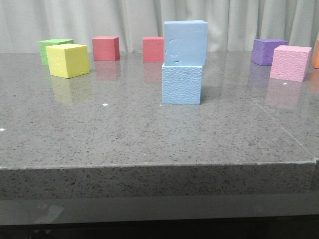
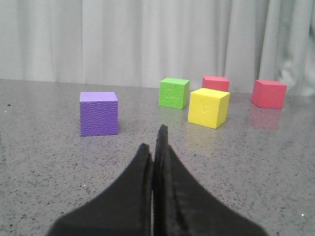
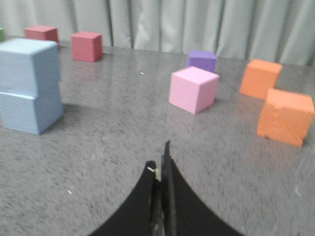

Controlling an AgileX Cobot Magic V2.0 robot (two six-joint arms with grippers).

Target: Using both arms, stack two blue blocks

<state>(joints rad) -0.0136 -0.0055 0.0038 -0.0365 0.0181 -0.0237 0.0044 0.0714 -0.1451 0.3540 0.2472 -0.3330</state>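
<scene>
Two light blue blocks stand stacked at the table's middle in the front view: the upper block [image 1: 185, 43] rests on the lower block [image 1: 182, 84], shifted slightly right. The right wrist view shows the same stack, upper [image 3: 28, 66] on lower [image 3: 29, 112], well away from my right gripper [image 3: 160, 160], which is shut with nothing in it. My left gripper [image 2: 153, 142] is shut and empty too, low over the table, facing a purple cube [image 2: 99, 113]. Neither gripper appears in the front view.
In the front view, green [image 1: 52, 48], yellow [image 1: 68, 60] and two red cubes [image 1: 105, 48] [image 1: 153, 49] stand at the back left, purple [image 1: 267, 51] and pink [image 1: 290, 62] at the back right. Two orange cubes [image 3: 259, 78] [image 3: 285, 116] show in the right wrist view. The table's front edge [image 1: 159, 167] is near.
</scene>
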